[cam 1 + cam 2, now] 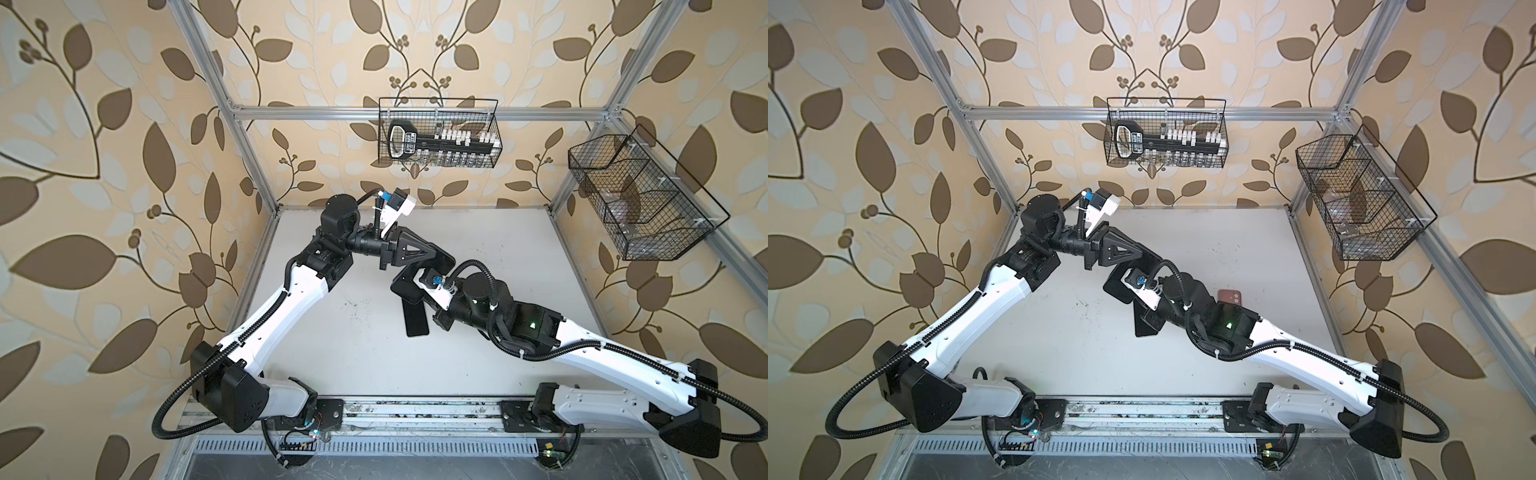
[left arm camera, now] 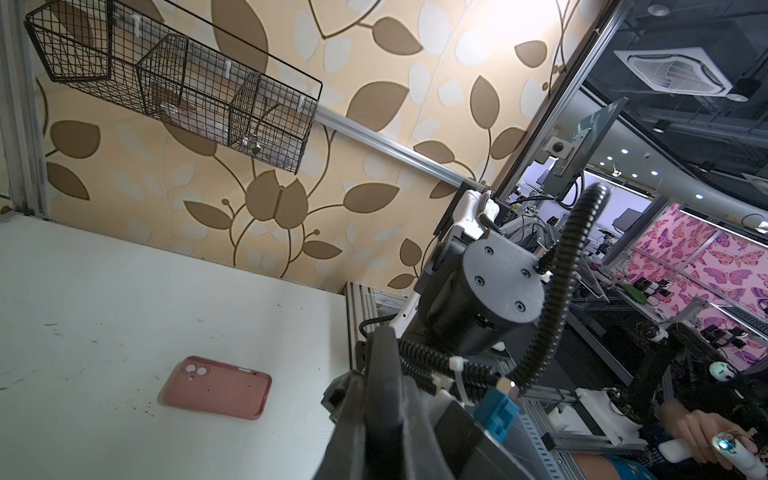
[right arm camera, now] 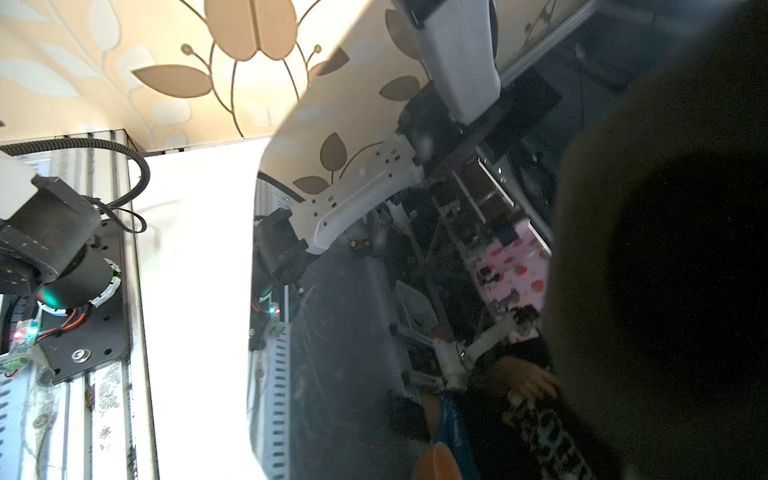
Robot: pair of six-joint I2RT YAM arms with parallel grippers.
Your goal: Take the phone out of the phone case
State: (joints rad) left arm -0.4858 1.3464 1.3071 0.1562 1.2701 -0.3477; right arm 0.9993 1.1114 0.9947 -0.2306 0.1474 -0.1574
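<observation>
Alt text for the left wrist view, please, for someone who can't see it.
A pink phone case lies flat on the white table, camera cutouts showing. The right arm and its black cabling fill the foreground; a black wire basket hangs on the leaf-patterned wall.

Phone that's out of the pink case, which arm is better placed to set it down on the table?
Left. The left gripper is shut on the phone, which hangs over the table. The right gripper is shut too, with no clear hold on it. The phone case lies empty nearby.
</observation>
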